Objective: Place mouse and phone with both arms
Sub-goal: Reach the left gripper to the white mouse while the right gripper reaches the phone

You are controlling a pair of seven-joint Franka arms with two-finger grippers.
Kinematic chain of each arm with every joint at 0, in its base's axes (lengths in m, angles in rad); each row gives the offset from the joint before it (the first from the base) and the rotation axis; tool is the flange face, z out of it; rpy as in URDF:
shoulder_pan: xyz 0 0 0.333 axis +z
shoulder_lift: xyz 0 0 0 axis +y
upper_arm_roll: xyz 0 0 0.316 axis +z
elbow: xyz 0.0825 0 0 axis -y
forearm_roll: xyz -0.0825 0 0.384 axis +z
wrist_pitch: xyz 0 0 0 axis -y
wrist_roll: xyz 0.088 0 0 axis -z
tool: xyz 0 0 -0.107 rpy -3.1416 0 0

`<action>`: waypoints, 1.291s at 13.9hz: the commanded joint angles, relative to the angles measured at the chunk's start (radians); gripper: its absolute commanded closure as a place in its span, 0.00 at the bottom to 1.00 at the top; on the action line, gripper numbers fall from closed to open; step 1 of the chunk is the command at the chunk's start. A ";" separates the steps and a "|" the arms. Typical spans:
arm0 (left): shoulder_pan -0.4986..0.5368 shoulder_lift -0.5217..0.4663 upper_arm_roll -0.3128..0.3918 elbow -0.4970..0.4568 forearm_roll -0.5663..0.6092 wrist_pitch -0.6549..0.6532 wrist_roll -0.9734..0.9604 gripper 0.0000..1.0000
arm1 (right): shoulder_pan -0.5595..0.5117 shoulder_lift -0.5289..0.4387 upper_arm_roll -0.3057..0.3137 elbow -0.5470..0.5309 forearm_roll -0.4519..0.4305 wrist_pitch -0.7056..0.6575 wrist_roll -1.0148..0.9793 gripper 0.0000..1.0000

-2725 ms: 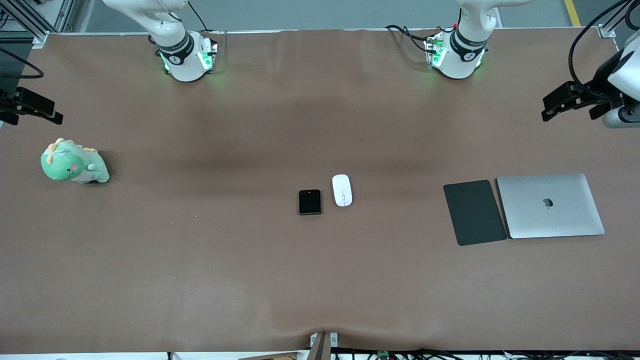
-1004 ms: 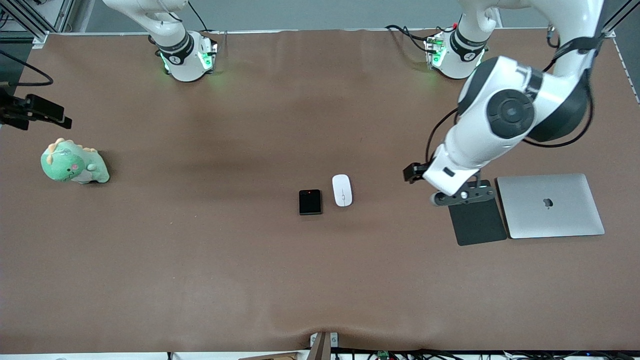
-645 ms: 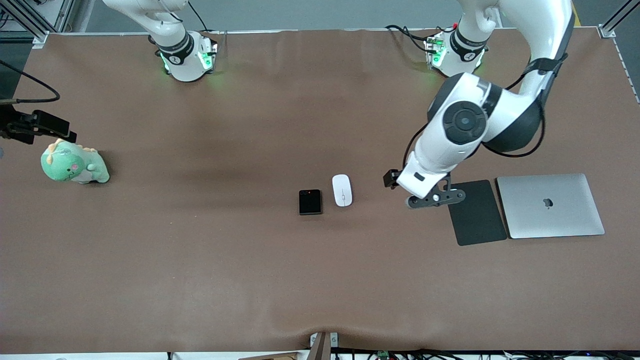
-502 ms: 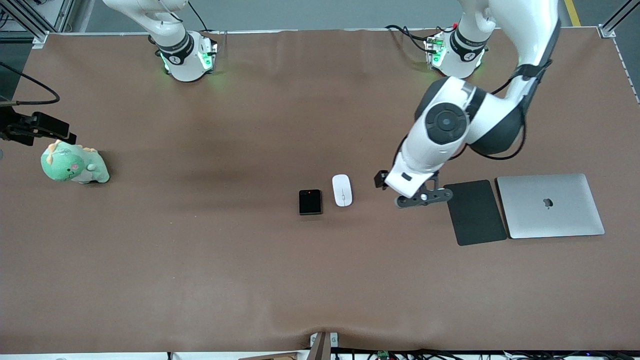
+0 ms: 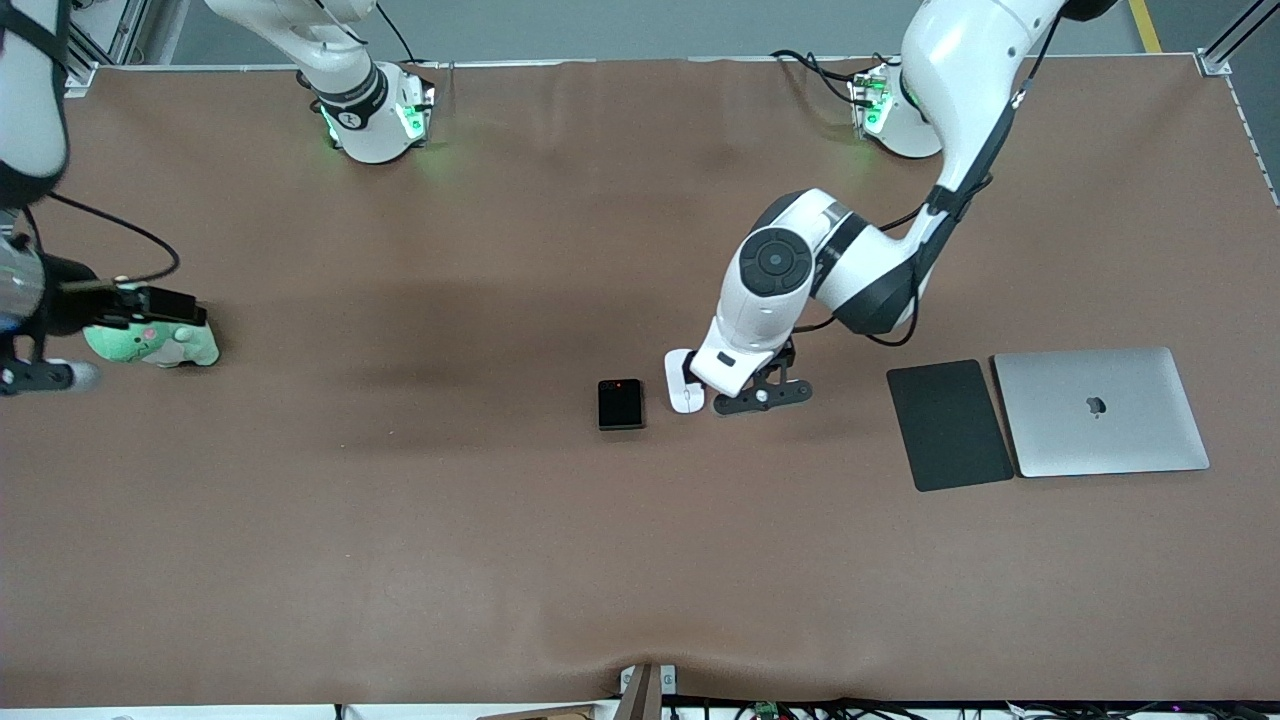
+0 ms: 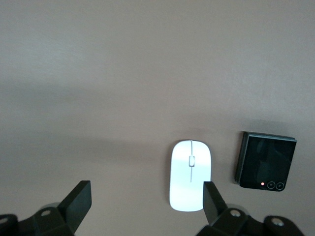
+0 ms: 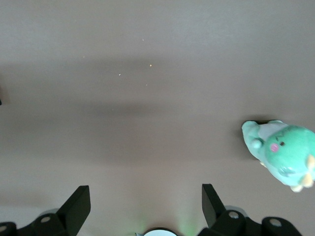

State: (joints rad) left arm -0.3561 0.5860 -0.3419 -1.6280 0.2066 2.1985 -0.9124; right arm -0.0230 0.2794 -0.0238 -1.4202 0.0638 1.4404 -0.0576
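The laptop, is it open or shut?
Shut. The silver laptop lies flat on the table with its lid down and the logo facing up, beside the dark pad.

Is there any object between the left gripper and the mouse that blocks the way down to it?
Nothing visible does. The left gripper is open and in the air beside the mouse, with only bare table around. The phone lies apart, beside the mouse, not in the path.
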 commanded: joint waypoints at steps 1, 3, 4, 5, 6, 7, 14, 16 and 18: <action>-0.058 0.076 0.009 0.052 0.022 0.038 -0.069 0.00 | 0.005 0.033 -0.002 0.006 0.045 0.017 0.009 0.00; -0.063 0.118 0.009 0.068 0.022 0.053 -0.080 0.00 | -0.012 0.069 -0.005 0.004 0.088 0.017 0.010 0.00; -0.069 0.130 0.009 0.069 0.022 0.072 -0.082 0.00 | -0.032 0.086 -0.005 0.004 0.126 0.017 0.010 0.00; -0.079 0.141 0.011 0.071 0.022 0.093 -0.083 0.00 | -0.043 0.101 -0.005 0.003 0.158 0.017 0.010 0.00; -0.083 0.152 0.011 0.071 0.022 0.101 -0.085 0.00 | -0.048 0.115 -0.007 0.003 0.180 0.018 0.010 0.00; -0.083 0.166 0.011 0.073 0.022 0.102 -0.085 0.00 | -0.052 0.125 -0.007 0.004 0.195 0.020 0.010 0.00; -0.124 0.230 0.040 0.091 0.024 0.144 -0.120 0.00 | -0.022 0.168 -0.004 0.003 0.212 0.087 0.078 0.00; -0.162 0.233 0.082 0.091 0.024 0.144 -0.118 0.04 | -0.008 0.190 -0.004 0.003 0.221 0.124 0.078 0.00; -0.167 0.238 0.093 0.092 0.024 0.145 -0.117 0.06 | -0.005 0.207 -0.004 -0.003 0.269 0.130 0.078 0.00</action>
State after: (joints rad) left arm -0.4992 0.8077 -0.2722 -1.5616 0.2067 2.3327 -0.9943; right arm -0.0322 0.4685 -0.0255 -1.4267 0.2861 1.5640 0.0027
